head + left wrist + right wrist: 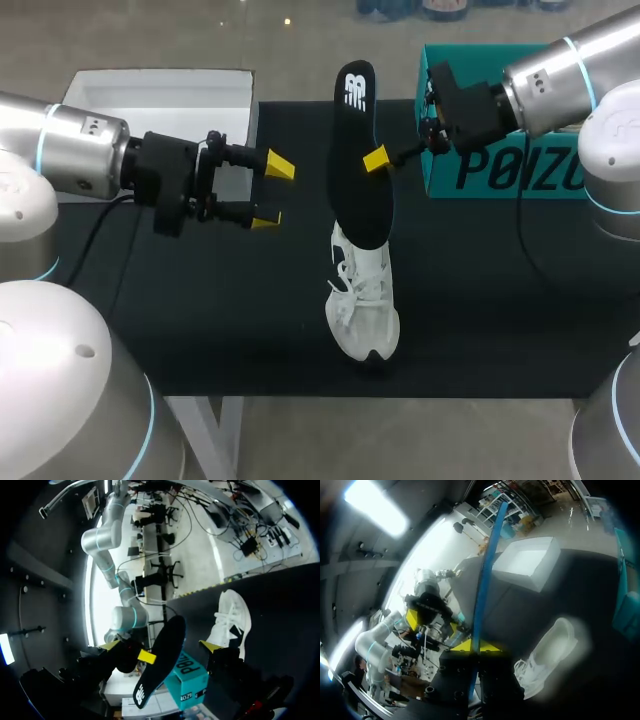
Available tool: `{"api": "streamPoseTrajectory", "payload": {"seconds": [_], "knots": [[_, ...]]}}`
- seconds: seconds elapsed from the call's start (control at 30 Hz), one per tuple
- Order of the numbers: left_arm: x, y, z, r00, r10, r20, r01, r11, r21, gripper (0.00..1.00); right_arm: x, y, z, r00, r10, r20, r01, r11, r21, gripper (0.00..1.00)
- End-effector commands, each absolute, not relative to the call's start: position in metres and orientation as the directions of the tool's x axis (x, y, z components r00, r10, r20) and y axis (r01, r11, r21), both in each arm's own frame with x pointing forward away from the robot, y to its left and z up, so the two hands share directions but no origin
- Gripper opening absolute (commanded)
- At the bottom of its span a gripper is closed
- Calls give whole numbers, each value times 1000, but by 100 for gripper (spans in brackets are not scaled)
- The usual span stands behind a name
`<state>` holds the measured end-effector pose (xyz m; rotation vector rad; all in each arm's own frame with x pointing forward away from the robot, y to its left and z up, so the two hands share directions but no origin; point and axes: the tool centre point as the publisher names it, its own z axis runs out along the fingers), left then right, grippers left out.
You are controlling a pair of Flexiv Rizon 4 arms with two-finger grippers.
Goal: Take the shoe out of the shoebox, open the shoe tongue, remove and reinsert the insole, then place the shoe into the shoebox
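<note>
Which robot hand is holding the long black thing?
The right gripper: its yellow tips pinch the black insole from both sides. The left gripper is open with nothing between its fingers.

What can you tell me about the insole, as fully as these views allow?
The insole is long, thin and flat, black on its upper face with a white logo at the heel end; edge-on in the right wrist view it looks blue. It is out of the white sneaker, held in the air with the right gripper shut on its edge midway along. The left wrist view shows it clear of the sneaker on the table. The open left gripper is beside it, not touching.
</note>
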<state>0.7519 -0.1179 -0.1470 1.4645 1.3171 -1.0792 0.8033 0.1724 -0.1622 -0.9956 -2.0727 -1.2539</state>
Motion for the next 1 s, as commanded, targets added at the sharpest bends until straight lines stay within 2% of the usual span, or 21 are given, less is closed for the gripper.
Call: {"api": "streamPoseTrajectory", "payload": {"seconds": [0.03, 0.33, 0.4, 0.53, 0.77, 1.0], "knots": [[751, -118, -146, 67, 250, -966, 996, -67, 51, 100, 804, 174, -163, -596, 324, 735, 801, 303, 517, 0], [753, -115, -145, 47, 255, -966, 996, -83, 27, 100, 804, 174, -163, -596, 324, 735, 801, 303, 517, 0], [758, -107, -146, -22, 332, -943, 999, -40, -37, 100, 804, 174, -163, -596, 324, 735, 801, 303, 517, 0], [755, -94, -147, -152, 358, -921, 984, -32, -175, 100, 804, 174, -163, -596, 324, 735, 801, 303, 517, 0], [738, -70, -149, -428, 451, -783, 901, 151, -406, 100, 804, 174, -163, -596, 324, 735, 801, 303, 517, 0], [719, -52, -166, -595, 483, -643, 803, 321, -502, 100, 804, 174, -163, -596, 324, 735, 801, 303, 517, 0]]}}
